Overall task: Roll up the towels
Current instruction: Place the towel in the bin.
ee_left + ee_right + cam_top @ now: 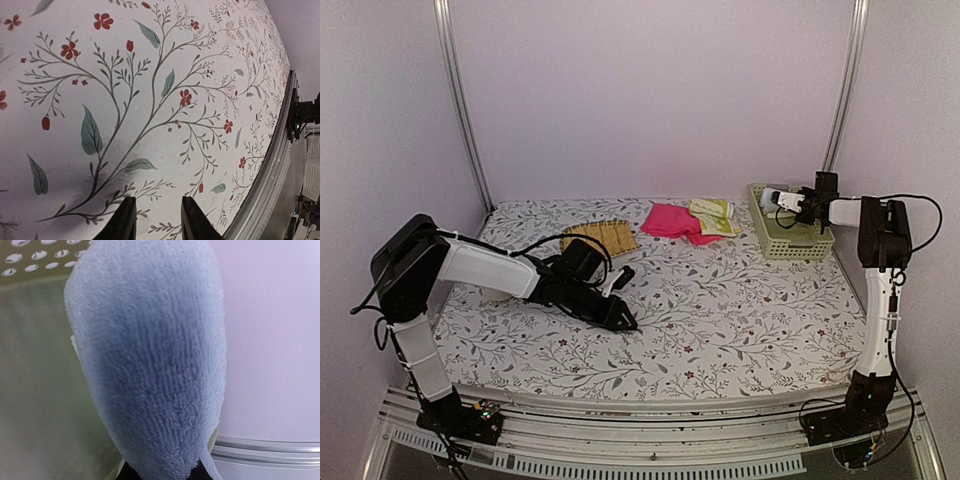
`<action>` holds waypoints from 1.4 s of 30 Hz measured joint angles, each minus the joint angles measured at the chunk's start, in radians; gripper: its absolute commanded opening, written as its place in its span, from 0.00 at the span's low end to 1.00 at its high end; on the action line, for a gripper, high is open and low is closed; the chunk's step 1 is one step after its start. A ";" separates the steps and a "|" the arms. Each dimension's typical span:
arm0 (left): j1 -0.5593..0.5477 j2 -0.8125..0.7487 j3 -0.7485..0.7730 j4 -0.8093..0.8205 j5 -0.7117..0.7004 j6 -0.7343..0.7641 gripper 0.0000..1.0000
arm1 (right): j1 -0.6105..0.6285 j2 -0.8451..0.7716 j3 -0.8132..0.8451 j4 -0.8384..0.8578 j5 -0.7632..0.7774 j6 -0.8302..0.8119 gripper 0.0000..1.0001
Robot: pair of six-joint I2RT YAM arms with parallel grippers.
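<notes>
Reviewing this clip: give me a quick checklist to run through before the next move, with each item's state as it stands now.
1. Right gripper closed on the blue towel: ok, the towel sits between its fingers.
2. Blue towel at the basket: ok, the basket wall is right beside it.
3. Blue towel's roll intact: cannot tell, the view is too close.
4. Left gripper open and empty: ok, over the table.
5. Pink towel and yellow-green towel rolled: not ok, both lie loose.

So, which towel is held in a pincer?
The light blue towel: the right pincer holds it over the basket; the pink towel and yellow-green towel lie on the table.
</notes>
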 measured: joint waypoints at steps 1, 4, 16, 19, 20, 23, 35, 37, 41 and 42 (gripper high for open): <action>-0.001 -0.001 -0.002 0.000 0.000 0.000 0.32 | 0.000 -0.014 -0.018 0.012 -0.001 0.001 0.02; -0.002 -0.003 -0.011 0.003 0.000 -0.003 0.32 | -0.001 -0.071 -0.090 0.056 -0.014 -0.002 0.02; -0.003 -0.003 -0.016 0.018 0.002 -0.007 0.32 | -0.001 -0.141 -0.192 0.106 -0.015 -0.103 0.03; -0.003 -0.002 -0.016 0.021 0.002 -0.007 0.32 | -0.001 -0.114 -0.177 0.089 -0.007 -0.115 0.02; -0.003 -0.001 -0.016 0.022 0.002 -0.007 0.32 | -0.001 -0.099 -0.164 0.076 -0.005 -0.119 0.02; -0.003 0.004 -0.015 0.022 0.002 -0.006 0.32 | -0.001 -0.053 -0.109 0.006 -0.005 -0.122 0.03; -0.003 0.054 0.026 0.021 0.012 0.003 0.32 | 0.000 0.037 0.082 -0.237 0.003 -0.126 0.53; -0.003 0.056 0.027 0.019 0.015 0.006 0.32 | -0.001 0.037 0.085 -0.253 0.005 -0.126 0.57; -0.003 0.057 0.026 0.016 0.018 0.010 0.32 | -0.001 0.037 0.085 -0.297 0.006 -0.125 0.64; -0.003 0.057 0.026 0.015 0.018 0.010 0.32 | -0.001 0.037 0.085 -0.305 0.006 -0.125 0.66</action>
